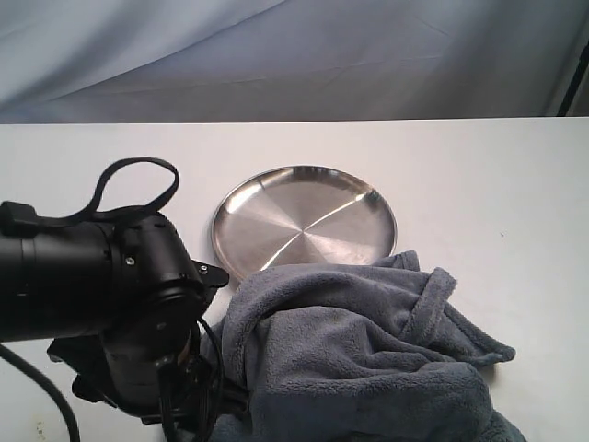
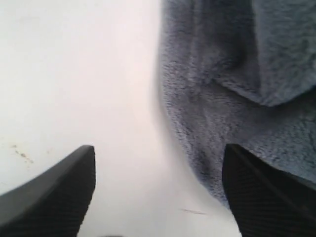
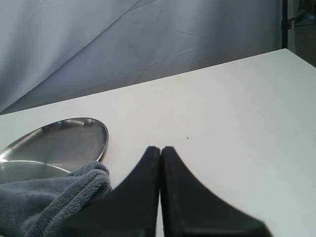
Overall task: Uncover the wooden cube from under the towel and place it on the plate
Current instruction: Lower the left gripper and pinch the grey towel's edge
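The blue-grey fleece towel [image 1: 368, 359] lies bunched at the front of the white table, its far edge lapping the rim of the steel plate [image 1: 304, 221]. No wooden cube shows in any view. My left arm [image 1: 110, 304] hangs at the towel's left edge. Its gripper [image 2: 158, 163] is open low over the table, one finger [image 2: 266, 192] over the towel [image 2: 237, 89], the other over bare table. My right gripper [image 3: 161, 150] is shut on nothing, above the table beside the towel [image 3: 49, 202] and plate [image 3: 54, 148]; it is out of the exterior view.
A grey cloth backdrop [image 1: 294, 55] hangs behind the table's far edge. Bare white tabletop [image 1: 497, 184] spreads to the right of the plate. A black cable loop [image 1: 133, 189] stands up from the left arm.
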Robot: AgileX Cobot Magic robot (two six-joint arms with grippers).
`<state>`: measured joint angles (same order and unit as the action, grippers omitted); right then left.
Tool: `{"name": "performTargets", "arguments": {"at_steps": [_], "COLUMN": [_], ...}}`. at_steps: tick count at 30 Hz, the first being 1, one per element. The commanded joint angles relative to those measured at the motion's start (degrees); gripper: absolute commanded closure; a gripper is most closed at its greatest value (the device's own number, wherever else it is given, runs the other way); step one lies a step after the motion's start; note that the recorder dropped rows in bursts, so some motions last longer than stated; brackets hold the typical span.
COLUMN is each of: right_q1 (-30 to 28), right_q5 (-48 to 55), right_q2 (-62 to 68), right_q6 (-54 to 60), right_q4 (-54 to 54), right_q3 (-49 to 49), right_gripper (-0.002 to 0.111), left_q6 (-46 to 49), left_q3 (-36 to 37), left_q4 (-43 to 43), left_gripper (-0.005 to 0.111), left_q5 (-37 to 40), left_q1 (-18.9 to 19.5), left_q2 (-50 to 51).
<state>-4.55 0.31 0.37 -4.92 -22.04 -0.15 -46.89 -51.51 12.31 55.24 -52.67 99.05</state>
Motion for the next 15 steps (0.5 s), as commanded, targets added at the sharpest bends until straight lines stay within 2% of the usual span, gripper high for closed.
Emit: {"name": "performTargets", "arguments": {"at_steps": [1, 9, 15], "right_q1": [0.0, 0.0, 0.0], "right_q5": [0.68, 0.68, 0.68], "right_q2": [-0.37, -0.37, -0.37], "right_q6": [-0.23, -0.23, -0.23], "right_q4": [-0.28, -0.28, -0.28], "right_q3": [0.15, 0.15, 0.15], "right_gripper": [0.105, 0.105, 0.105], "left_q6": [5.56, 8.2, 8.45], "left_q3": [0.22, 0.22, 0.22], "left_q4": [-4.28, -6.36, -7.47], "left_gripper": [0.041, 0.042, 0.042], "left_q5": [-2.1, -6.85, -8.7], "left_q1": [2.51, 6.53, 6.52], "left_q2": [0.23, 2.15, 6.84]}}
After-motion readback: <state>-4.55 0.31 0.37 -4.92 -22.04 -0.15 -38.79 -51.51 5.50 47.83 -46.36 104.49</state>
